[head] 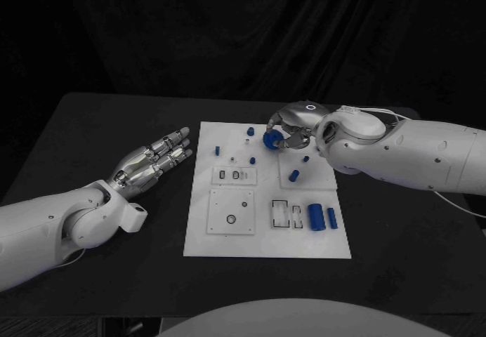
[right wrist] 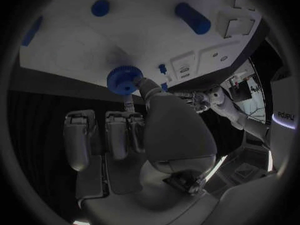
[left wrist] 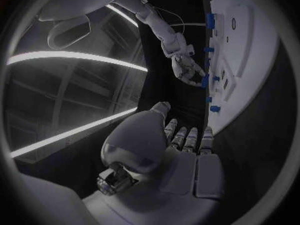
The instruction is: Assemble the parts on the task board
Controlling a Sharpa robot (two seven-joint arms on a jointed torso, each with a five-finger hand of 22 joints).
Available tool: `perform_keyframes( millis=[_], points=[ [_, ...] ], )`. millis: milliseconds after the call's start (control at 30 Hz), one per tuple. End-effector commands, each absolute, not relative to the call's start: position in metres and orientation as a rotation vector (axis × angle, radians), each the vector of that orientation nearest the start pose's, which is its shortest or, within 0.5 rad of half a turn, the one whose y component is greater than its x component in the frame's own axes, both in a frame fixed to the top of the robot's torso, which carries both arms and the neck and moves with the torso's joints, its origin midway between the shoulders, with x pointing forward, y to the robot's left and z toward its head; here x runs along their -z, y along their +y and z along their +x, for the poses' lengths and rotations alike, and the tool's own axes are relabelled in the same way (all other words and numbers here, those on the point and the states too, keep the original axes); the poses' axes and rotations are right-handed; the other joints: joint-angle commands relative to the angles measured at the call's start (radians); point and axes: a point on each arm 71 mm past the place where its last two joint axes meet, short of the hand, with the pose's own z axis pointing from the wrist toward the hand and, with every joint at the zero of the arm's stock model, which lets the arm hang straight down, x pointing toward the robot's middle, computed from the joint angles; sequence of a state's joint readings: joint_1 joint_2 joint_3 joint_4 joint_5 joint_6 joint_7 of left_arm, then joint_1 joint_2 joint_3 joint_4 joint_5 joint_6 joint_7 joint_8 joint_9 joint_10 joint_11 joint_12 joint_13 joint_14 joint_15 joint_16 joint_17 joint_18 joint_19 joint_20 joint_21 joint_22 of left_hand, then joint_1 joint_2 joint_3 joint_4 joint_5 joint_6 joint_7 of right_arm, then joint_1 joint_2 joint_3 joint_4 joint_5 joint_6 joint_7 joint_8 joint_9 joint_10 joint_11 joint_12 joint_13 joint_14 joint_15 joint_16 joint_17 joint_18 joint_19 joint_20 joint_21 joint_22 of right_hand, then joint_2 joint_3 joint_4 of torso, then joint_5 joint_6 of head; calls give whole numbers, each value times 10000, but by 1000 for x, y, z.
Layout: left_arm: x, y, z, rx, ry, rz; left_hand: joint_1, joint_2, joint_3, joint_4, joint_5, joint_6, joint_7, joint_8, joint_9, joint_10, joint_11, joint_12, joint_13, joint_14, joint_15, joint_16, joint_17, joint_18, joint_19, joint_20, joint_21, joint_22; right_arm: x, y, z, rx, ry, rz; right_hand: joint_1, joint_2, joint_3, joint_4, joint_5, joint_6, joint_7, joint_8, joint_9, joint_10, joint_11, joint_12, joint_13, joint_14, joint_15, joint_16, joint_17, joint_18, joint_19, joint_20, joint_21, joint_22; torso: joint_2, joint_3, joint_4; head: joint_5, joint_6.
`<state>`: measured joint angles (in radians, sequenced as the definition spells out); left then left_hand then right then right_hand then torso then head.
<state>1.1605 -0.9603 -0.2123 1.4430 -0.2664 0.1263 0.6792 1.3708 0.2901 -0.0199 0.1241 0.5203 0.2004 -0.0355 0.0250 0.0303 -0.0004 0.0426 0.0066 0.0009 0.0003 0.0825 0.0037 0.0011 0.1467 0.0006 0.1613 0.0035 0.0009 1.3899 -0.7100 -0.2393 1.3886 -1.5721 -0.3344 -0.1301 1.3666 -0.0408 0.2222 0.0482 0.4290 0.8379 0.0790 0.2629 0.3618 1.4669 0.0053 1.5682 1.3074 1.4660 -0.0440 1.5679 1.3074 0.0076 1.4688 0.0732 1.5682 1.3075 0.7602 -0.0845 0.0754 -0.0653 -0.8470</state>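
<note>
While the right hand (head: 286,130) hovers over the far end of the task board (head: 265,239) in the head view, it pinches a round blue gear (head: 270,140) between thumb and a finger, just above the board's far-right panel. Two short blue pegs (head: 299,168) stand on that panel close by, a small blue part (head: 250,130) sits at the far edge, and two long blue cylinders (head: 322,216) lie side by side near the right rim. Off to the side, the left hand (head: 152,161) hovers over the black table (head: 101,126), fingers spread flat and holding nothing, just beside the board's left edge.

Over to the left wrist view: that open palm (left wrist: 178,155) hovers, and across the way the right hand (left wrist: 187,67) shows with blue at its fingertips above the board (left wrist: 250,45).

Now the right wrist view, and this is the telling one. The gear (right wrist: 124,80), toothed around its rim, is caught at the fingertips (right wrist: 147,87) in the air above the white plate (right wrist: 81,45), with a long blue cylinder (right wrist: 192,18) and a blue round part (right wrist: 100,7) farther off. Whether a post sits under the gear cannot be told. My read: it's being seated, so keep it level, centre the bore, ease straight down, perhaps a slight twist, and only loosen the pinch once it sits flat.
</note>
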Motion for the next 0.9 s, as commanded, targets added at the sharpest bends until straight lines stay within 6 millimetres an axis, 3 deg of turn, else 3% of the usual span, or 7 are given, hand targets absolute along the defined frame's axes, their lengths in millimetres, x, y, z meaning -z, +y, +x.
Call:
perform_keyframes(
  millis=[33, 200, 400, 733, 900],
  points=[
    [225, 268, 445, 19400, 13936, -6455, -66, -28, 69, -10, 57, -84, 14, 27, -8, 4, 78, -66, -9, -3, 41, -37, -11, 56, -6, 62, -35, -9, 164, -165, 519, -4872, 15913, -4332, -73, 12, 14, 56, -60, -77, 23, 713, 3108, 1039, -41, 26, 2634, 1048, -48, 29, 2634, -76, 1020, -75, 26, 2633, 4, -13, 4, 14, 15],
    [225, 267, 446, 19424, 13967, -6455, -77, -31, 88, -24, 57, -90, 11, 27, -8, 4, 77, -66, -9, -3, 60, -37, -11, 52, -6, 77, -35, -9, 164, -150, 522, -4994, 15925, -4543, -80, 11, 23, 63, -93, -131, 28, 683, 3108, 1039, -39, 26, 2634, 1048, -47, 29, 2634, -76, 1020, -75, 26, 2633, 4, -18, 12, 3, 12],
    [225, 265, 446, 19469, 13993, -6444, -77, -31, 88, -24, 57, -90, 11, 27, -8, 4, 77, -66, -9, -3, 60, -37, -11, 52, -6, 77, -35, -9, 164, -137, 526, -5070, 15920, -4739, -91, 8, 36, 73, -128, -198, 39, 640, 3101, 1039, -32, 26, 2634, 1048, -43, 29, 2634, -76, 1020, -74, 26, 2633, 15, -3, 65, -59, 23],
    [226, 264, 447, 19481, 14011, -6441, -87, -34, 106, -37, 57, -99, 11, 26, -9, 4, 77, -66, -9, -3, 76, -37, -11, 49, -6, 90, -35, -9, 163, -128, 532, -5116, 15795, -4849, -70, 6, 65, 63, -139, -267, 43, 588, 3086, 1039, -27, 26, 2634, 1048, -38, 29, 2634, -76, 1020, -72, 26, 2633, 20, 16, 9, 5, 8],
    [226, 263, 447, 19491, 14024, -6440, -87, -34, 106, -37, 57, -99, 11, 26, -9, 4, 77, -66, -9, -3, 76, -37, -11, 49, -6, 90, -35, -9, 163, -125, 535, -5095, 15806, -4899, -70, -6, 99, 69, -159, -384, 59, 493, 3048, 1039, -14, 26, 2634, 1048, -27, 29, 2634, -76, 1020, -65, 26, 2633, 27, 29, 15, 10, 20]
  ],
)
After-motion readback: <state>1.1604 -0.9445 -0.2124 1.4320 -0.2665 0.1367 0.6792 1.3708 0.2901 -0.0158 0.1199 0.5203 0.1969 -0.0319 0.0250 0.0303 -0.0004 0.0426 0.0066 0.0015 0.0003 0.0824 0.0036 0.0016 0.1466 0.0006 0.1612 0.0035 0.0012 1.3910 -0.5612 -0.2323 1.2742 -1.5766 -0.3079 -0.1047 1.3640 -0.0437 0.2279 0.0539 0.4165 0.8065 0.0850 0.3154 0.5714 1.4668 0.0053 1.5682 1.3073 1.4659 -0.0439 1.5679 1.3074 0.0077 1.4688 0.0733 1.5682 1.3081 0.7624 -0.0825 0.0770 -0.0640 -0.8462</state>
